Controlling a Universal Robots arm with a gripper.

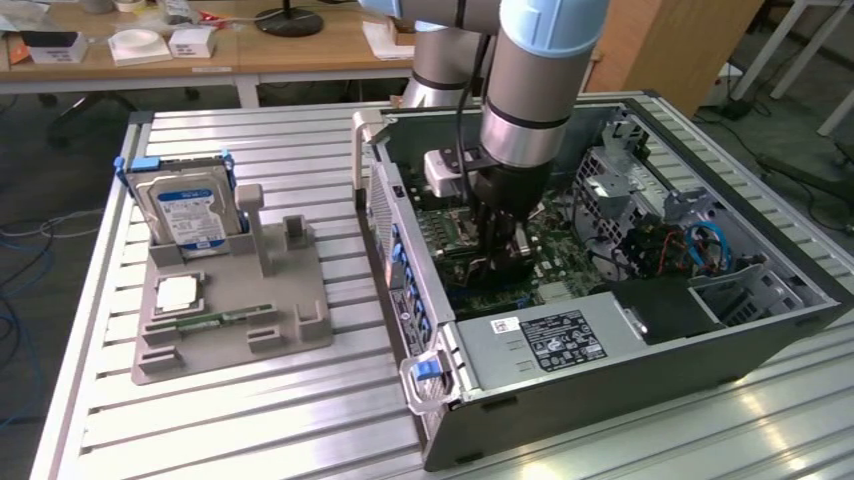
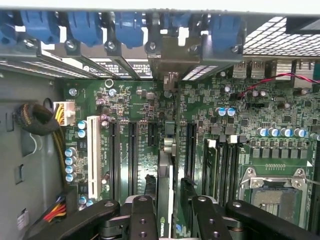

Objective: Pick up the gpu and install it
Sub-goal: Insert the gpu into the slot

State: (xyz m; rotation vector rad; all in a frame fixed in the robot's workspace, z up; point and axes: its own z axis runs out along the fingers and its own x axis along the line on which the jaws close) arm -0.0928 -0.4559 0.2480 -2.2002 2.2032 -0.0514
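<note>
One robot arm (image 1: 534, 90) is reaching down into an open computer case (image 1: 641, 340) that is lying on its side on a slatted metal table (image 1: 240, 420). In the wrist view the gripper (image 2: 167, 215) is hanging just over the green motherboard (image 2: 135, 105), its two black fingers (image 2: 142, 220) part open around the gpu (image 2: 165, 200), which is standing on edge between them. The card is showing as a thin upright strip running away from the camera towards the rear of the case, lined up with the long black expansion slots (image 2: 132, 155) and ending near the row of blue retention clips (image 2: 130, 25) above the metal bracket openings. Whether the card's edge is seated in a slot cannot be told. A white slot (image 2: 93, 155) is lying beside the black ones, and an empty CPU socket (image 2: 272, 192) is sitting further along the board. In the exterior view the gripper (image 1: 501, 250) is sitting low inside the case, over the board. On the exterior view's left, well apart from the case, a grey parts holder (image 1: 227, 300) is carrying a hard drive (image 1: 187, 205) with a blue and white label, standing upright, and a narrow green memory stick (image 1: 214, 318) lying flat.
</note>
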